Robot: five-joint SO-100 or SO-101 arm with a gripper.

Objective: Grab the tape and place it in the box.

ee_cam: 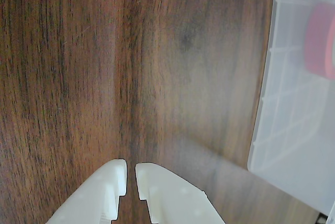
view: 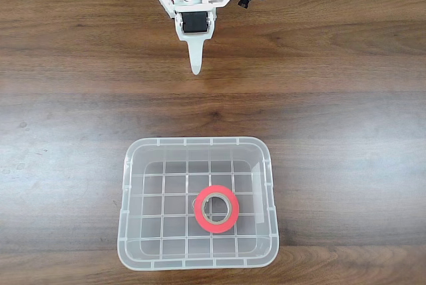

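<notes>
A small roll of red-orange tape with a grey-beige core ring [view: 216, 208] lies flat on the grid-ribbed floor of a clear, translucent plastic box with rounded corners and a rimmed edge [view: 126, 195], a little right of centre in the fixed view and clear of all four walls. In the wrist view the same roll appears as a soft pink-red blur [ee_cam: 319, 41] behind the box's cloudy side wall [ee_cam: 272, 130]; its outline there is too smeared to say much beyond colour and place.

The box sits on a dark brown wood-grain table [view: 346, 112], near the bottom edge of the fixed view. Well apart from it, at the top of that view, the white two-finger gripper [view: 195, 66] of the arm points down toward the box with nothing between its fingers. The wrist view shows the white fingers [ee_cam: 131, 174] drawn nearly together, only a thin slit between the tips, over bare wood just beside the box's near wall.

Judged from how things lie, the placing is already done: the tape is inside, released, and the gripper stands off from the box. What remains looks like no more than parking the arm at rest. Should a further move be wanted, it calls only for keeping the fingers away from the rim so the light box is not nudged.
</notes>
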